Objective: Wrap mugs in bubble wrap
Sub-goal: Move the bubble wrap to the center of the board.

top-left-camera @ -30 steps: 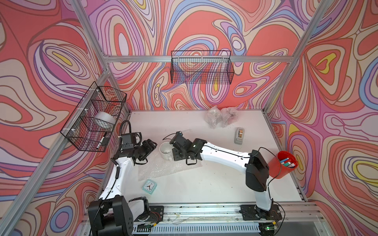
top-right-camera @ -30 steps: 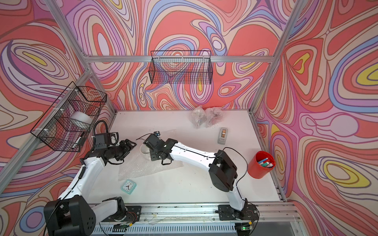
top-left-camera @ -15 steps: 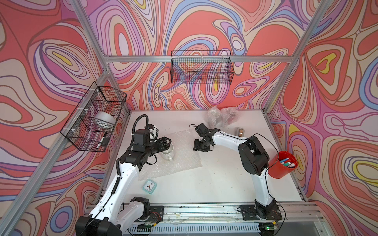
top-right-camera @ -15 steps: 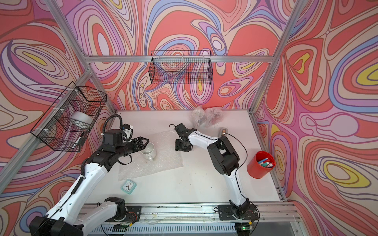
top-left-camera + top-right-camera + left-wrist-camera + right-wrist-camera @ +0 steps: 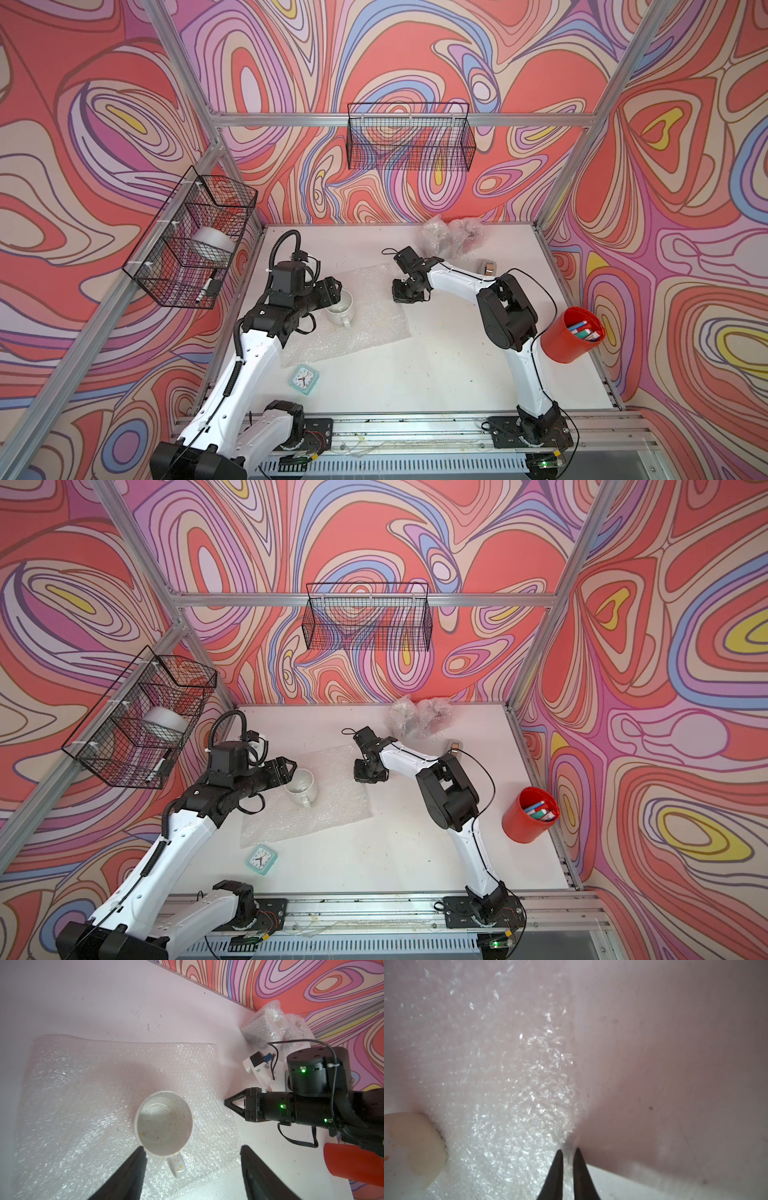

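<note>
A white speckled mug (image 5: 341, 307) (image 5: 301, 786) stands upright on a flat sheet of bubble wrap (image 5: 370, 332) (image 5: 336, 812). My left gripper (image 5: 331, 289) (image 5: 193, 1148) is open beside the mug (image 5: 164, 1124); its handle points between the fingers, and the fingertips are well above the rim. My right gripper (image 5: 405, 296) (image 5: 568, 1150) is shut on the right edge of the bubble wrap (image 5: 508, 1084), pinching it at the table. Two crumpled bubble-wrap bundles (image 5: 451, 239) (image 5: 417, 719) lie at the back wall.
A red cup with markers (image 5: 571, 334) stands at the right edge. A small teal clock (image 5: 304, 378) lies in front of the sheet. A small grey object (image 5: 490, 266) lies near the bundles. Wire baskets hang on the back wall (image 5: 409, 137) and left wall (image 5: 191, 237).
My right gripper left the mug, moved right to the sheet's edge and shut on it. My left arm swung in to the mug's side, still open.
</note>
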